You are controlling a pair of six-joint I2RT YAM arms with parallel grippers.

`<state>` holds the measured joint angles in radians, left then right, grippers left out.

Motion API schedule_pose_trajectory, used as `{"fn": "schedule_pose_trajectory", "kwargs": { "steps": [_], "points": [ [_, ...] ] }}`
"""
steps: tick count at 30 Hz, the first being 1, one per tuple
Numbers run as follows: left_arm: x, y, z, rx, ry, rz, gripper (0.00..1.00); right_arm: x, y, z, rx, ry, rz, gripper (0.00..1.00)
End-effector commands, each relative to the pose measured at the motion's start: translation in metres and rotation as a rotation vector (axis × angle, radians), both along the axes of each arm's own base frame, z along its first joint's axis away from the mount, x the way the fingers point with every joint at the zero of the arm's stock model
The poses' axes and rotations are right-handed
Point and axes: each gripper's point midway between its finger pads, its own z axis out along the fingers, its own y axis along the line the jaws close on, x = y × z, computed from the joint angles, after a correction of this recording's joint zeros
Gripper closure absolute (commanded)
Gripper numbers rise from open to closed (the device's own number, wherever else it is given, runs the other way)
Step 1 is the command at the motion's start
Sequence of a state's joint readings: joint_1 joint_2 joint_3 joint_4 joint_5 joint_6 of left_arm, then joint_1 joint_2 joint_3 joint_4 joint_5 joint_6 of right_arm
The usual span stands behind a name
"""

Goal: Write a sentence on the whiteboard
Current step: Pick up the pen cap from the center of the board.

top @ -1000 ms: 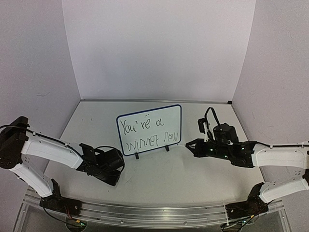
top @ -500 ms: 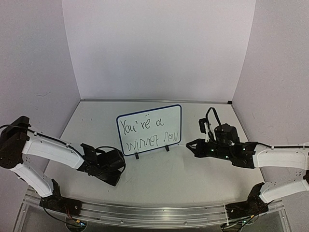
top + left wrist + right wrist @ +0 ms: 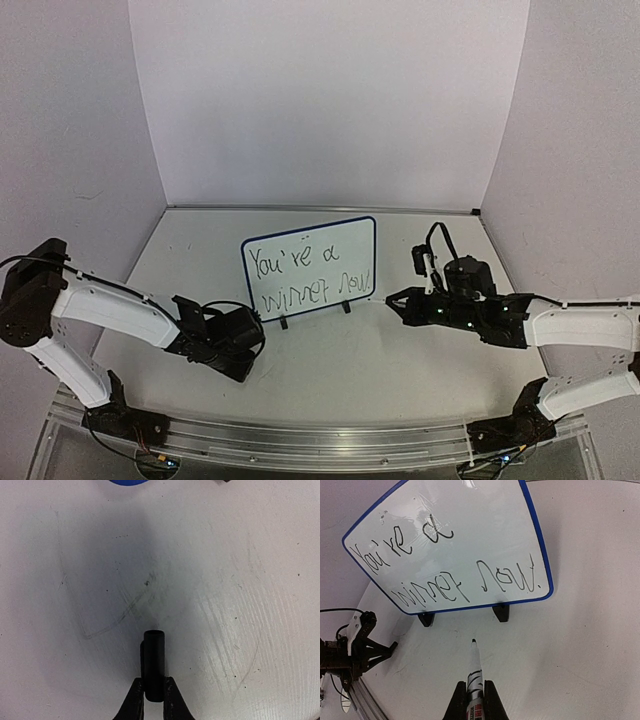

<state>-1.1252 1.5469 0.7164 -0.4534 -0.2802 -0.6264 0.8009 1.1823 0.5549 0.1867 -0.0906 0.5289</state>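
Right wrist: right end effector (image 3: 475, 687) grips a pen (image 3: 473, 660) near the whiteboard (image 3: 485, 535). Left end effector (image 3: 154, 682) grips a black cap (image 3: 154, 650).

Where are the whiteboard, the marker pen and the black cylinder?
whiteboard (image 3: 490, 520), right wrist view, bare white surface.
marker pen (image 3: 475, 664), right wrist view, white barrel.
black cylinder (image 3: 154, 665), left wrist view, its side.

The overhead camera looks down from behind; the right wrist shares its whiteboard (image 3: 355, 240) (image 3: 485, 525), the left faces the tabletop (image 3: 225, 580) closely.

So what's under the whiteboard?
Two black feet hold the whiteboard up on the table. Whatever lies behind the board is covered.
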Motion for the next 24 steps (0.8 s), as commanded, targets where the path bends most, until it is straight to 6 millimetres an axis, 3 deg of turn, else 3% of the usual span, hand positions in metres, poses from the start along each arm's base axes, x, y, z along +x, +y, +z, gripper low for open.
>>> {"fn": "schedule_pose_trajectory", "kwargs": {
  "steps": [1, 9, 12, 19, 24],
  "points": [
    [-0.005, 0.003, -0.007, 0.027, 0.023, -0.015, 0.97, 0.003, -0.002, 0.011, 0.027, -0.025, -0.014, 1.00],
    [-0.010, -0.009, 0.005, -0.039, 0.027, -0.107, 1.00, 0.003, 0.005, 0.010, 0.026, -0.002, 0.007, 1.00],
    [-0.019, -0.023, 0.018, -0.118, 0.043, -0.206, 1.00, -0.003, 0.021, 0.010, 0.040, 0.024, 0.096, 1.00],
    [-0.038, -0.050, 0.061, -0.319, 0.033, -0.400, 1.00, -0.039, 0.071, 0.015, 0.146, 0.161, 0.429, 1.00],
    [-0.049, -0.065, 0.086, -0.426, 0.020, -0.512, 1.00, -0.063, 0.090, 0.028, 0.233, 0.240, 0.612, 1.00]
  ]
}}
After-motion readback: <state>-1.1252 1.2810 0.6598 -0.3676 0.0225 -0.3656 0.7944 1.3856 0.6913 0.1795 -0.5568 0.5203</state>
